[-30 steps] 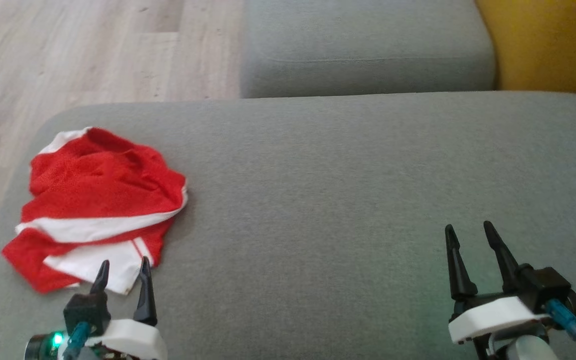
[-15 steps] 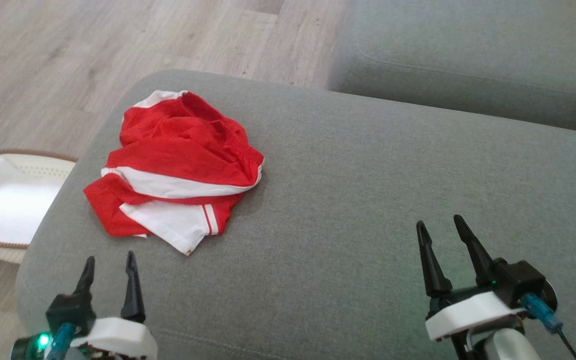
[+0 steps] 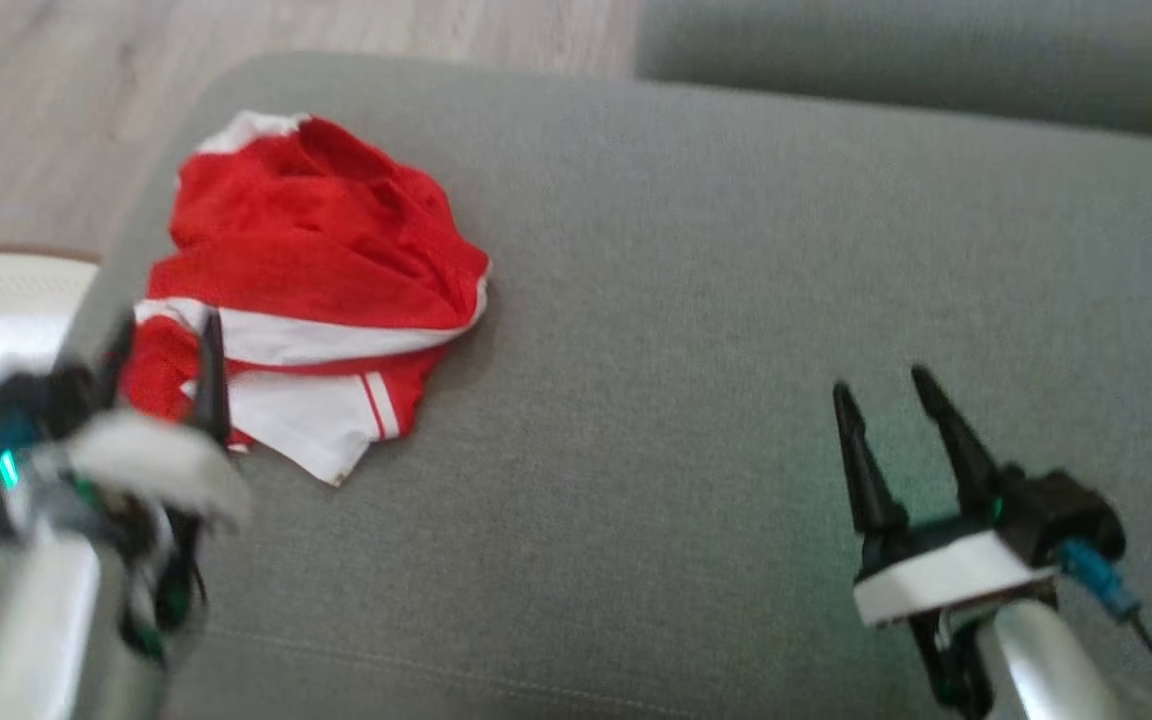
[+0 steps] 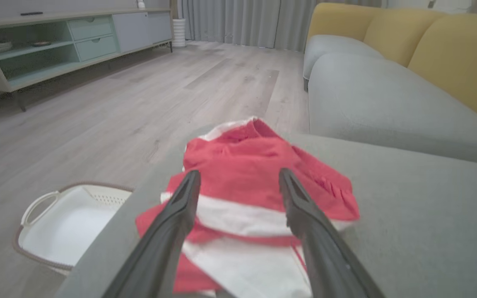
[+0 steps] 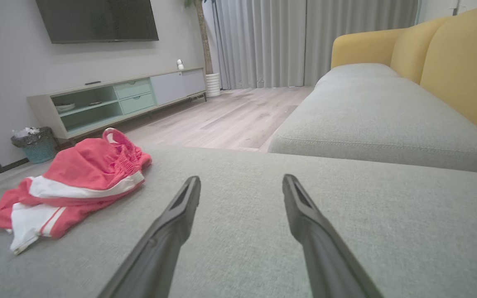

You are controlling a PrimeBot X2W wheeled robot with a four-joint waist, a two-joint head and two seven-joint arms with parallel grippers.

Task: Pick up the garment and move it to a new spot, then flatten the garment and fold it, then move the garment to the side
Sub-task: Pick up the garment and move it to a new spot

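Two empty hands spread wide: left hand point(image 4: 238, 173), right hand point(image 3: 881, 382).
Garment point(image 3: 316, 240) lies crumpled at the seat cushion's point(image 3: 696, 300) left end. Left hand hovers there, right hand over the cushion's right part. I'd pinch a thick fold, not one layer.

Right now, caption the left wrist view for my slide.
Open left gripper aimed at crumpled red-and-white garment at the end of the grey sofa cushion, white basket on floor beside it.

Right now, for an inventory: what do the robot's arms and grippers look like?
Left gripper and right gripper: two long, tapering black fingers on a black block with a white housing. A blue connector juts from the right one. Pale silvery forearms.
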